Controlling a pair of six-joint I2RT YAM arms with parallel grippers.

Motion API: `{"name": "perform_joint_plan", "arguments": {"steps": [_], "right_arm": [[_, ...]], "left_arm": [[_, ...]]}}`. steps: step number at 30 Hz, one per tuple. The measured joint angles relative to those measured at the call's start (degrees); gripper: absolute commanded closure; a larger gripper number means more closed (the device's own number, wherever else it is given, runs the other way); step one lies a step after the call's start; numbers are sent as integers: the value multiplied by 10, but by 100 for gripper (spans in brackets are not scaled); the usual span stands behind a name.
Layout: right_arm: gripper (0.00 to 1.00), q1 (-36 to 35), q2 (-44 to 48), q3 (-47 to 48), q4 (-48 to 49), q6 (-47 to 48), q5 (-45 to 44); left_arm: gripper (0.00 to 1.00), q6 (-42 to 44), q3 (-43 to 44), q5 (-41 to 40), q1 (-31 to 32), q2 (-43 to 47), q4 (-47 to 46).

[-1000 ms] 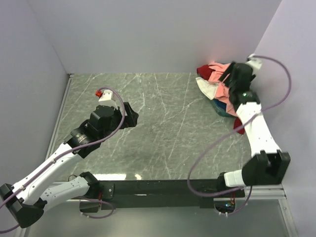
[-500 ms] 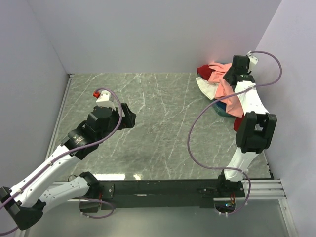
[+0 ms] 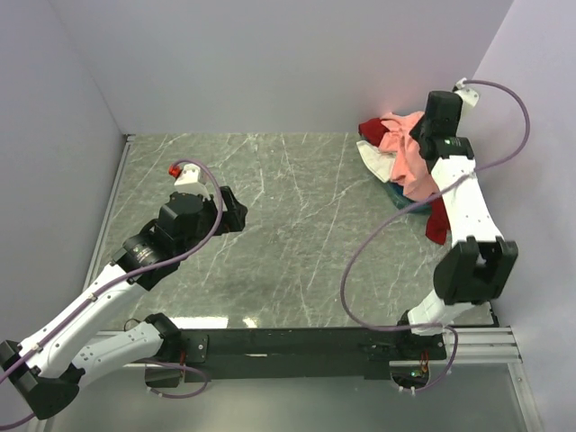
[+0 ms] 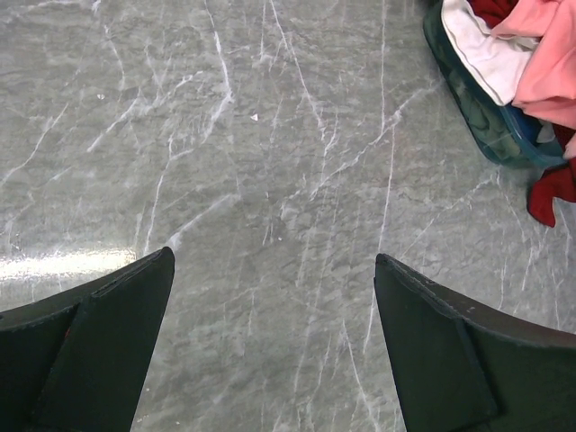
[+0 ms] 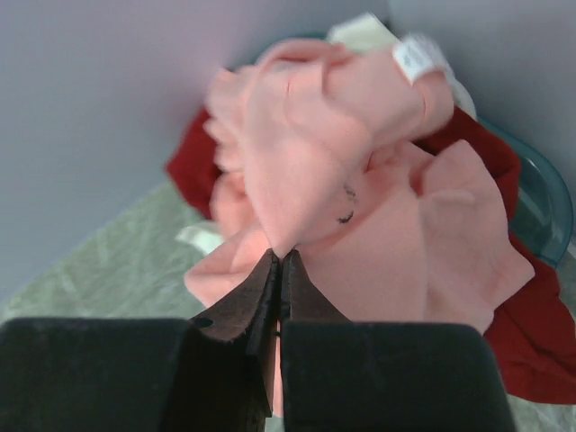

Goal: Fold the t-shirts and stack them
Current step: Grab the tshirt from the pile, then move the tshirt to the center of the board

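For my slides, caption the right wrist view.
Right end effector shut on crumpled salmon-pink cotton t-shirt.

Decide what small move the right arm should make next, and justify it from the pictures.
Probably lift the salmon-pink t-shirt and draw it toward the middle of the table. The right gripper is shut on a fold of it, and it lies heaped on the dark red t-shirt in the far right corner. The left gripper hangs open, holding nothing.

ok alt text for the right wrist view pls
The right gripper is pinched shut on a fold of the salmon-pink t-shirt, which is bunched on top of the dark red t-shirt beside a pale wall.
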State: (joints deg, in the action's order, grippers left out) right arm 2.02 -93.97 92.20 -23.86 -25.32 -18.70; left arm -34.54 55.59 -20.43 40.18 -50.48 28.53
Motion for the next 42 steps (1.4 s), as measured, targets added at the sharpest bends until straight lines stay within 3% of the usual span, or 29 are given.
{"name": "perform_joint_plan", "arguments": {"steps": [8, 15, 22, 27, 30, 34, 37, 38, 40, 42], "right_arm": [[100, -109, 144, 47, -1, 28, -2], [100, -287, 191, 139, 32, 65, 27], [100, -424, 139, 265, 49, 88, 62], [100, -472, 51, 374, 53, 103, 68], [100, -466, 31, 359, 51, 105, 58], [100, -395, 22, 275, 59, 73, 92], [76, -307, 41, 128, 81, 21, 130], [63, -274, 48, 65, 94, 4, 142], [50, -217, 53, -53, 105, -29, 164], [46, -177, 58, -155, 108, -50, 172]], "left_arm": [[1, -4, 4, -5, -1, 0, -1], [1, -17, 15, -25, -5, 0, -8], [1, -28, 20, -47, -9, 13, -9], [1, -38, 20, -58, -12, 24, -8], [1, -42, 20, -64, -14, 26, -7], [1, -45, 19, -69, -15, 26, -5], [2, -54, 15, -70, -15, 26, -5], [2, -57, 11, -70, -15, 26, -7], [4, -69, -3, -73, -16, 25, -10], [7, -83, -21, -77, -17, 21, -14]]}}
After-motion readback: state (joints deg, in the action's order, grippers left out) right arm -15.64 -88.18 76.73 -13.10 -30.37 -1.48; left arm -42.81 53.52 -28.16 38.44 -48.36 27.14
